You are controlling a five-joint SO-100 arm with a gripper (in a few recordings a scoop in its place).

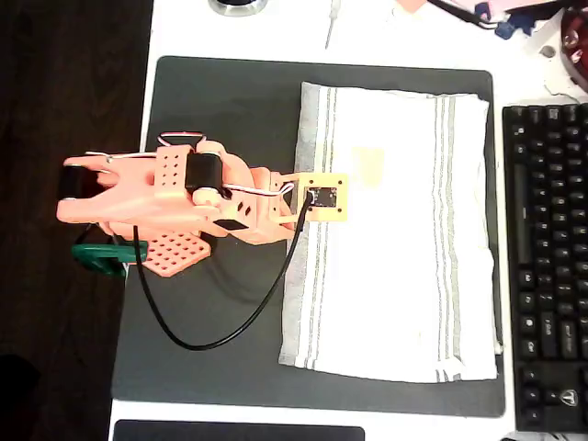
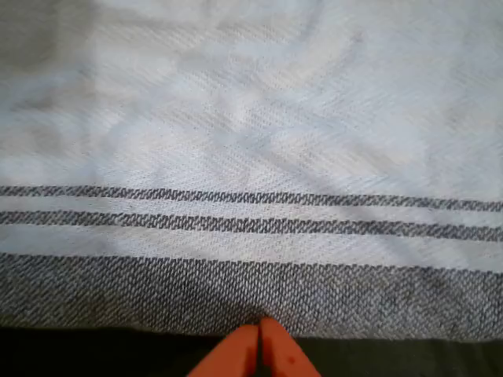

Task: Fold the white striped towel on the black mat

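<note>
The white striped towel lies spread flat on the right half of the black mat, its right edge close to the mat's right edge and its stripes running along its left and right sides in the overhead view. The orange arm reaches from the mat's left edge across to the towel's left edge. In the wrist view the gripper is at the towel's grey hem, its two orange fingertips pressed together with nothing between them. A black keyboard sits on the table right of the mat
</note>
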